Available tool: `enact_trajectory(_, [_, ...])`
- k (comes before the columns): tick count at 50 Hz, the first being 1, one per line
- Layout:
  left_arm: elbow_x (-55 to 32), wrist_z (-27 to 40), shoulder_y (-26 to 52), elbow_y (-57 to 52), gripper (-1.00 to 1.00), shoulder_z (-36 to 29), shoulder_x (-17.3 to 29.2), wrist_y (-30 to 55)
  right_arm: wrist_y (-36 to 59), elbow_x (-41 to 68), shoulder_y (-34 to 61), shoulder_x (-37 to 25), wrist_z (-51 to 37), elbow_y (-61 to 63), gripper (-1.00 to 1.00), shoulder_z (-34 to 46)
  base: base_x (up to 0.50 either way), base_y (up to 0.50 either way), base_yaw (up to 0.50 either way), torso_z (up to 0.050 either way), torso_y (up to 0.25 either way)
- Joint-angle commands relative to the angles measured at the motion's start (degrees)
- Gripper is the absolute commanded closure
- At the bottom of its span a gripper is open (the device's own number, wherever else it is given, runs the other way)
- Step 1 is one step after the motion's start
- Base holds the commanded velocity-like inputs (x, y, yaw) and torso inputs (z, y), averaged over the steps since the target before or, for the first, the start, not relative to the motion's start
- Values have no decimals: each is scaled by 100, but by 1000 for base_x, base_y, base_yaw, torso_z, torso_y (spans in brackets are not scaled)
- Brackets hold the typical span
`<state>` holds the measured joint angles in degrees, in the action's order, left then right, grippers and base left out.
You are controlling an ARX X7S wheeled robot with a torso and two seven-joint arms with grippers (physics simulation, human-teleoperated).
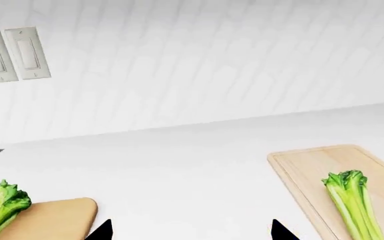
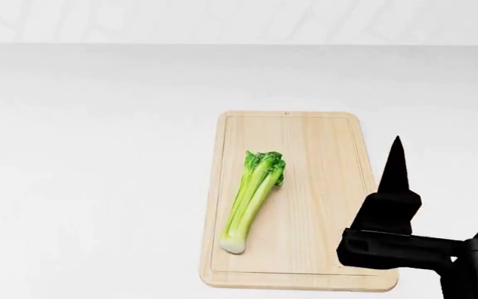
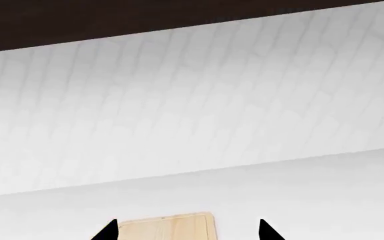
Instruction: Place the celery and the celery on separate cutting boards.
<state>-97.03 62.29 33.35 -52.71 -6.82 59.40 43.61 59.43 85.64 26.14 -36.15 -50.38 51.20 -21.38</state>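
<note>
Two celery bunches on view, each at a board of its own. Seen from the head: pale board (image 2: 322,156), grained, grooved along the edge, lying flat on the white tabletop (image 2: 98,156), long side running away from the robot. On it, left of its middle, first celery (image 2: 251,196), whitish base toward the robot, leafy top away, tilted a little to the right, wholly inside the groove. Right pincer (image 2: 449,165) over the board's near right corner, spread wide, pinching nothing; one dark fingertip (image 2: 395,168) just beside the board's right edge, the other cut by the picture's border. Same from the right wrist: two tips well apart, far end of the pale board between them, white tiled wall (image 3: 192,115) beyond, dark band (image 3: 112,20) above that.

Left pincer (image 1: 192,231) likewise spread, empty, only bare tabletop between its tips. Off to one side of it in the left wrist view, tan board (image 1: 55,220), round-cornered, with second celery (image 1: 2,205) overlapping its edge, leafy top toward the wall; cannot tell how much of that bunch rests on the wood, most of both cut off. Off to the other side, the pale board again with the first celery. Well apart, the two boards. On the wall, a pair of light switches (image 1: 12,55).
</note>
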Motion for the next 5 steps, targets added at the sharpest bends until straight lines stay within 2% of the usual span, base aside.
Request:
enact_trajectory(1, [-2551, 1559, 3233, 718, -100, -1004, 32, 497, 3, 2737, 2647, -1416, -2050, -668, -100, 924, 0, 0, 0, 0, 0])
enact_trajectory(5, [-3349, 1848, 4620, 1315, -100, -1428, -63, 813, 183, 3171, 4040, -1813, -2328, -1161, -100, 1864, 0, 0, 0, 0, 0])
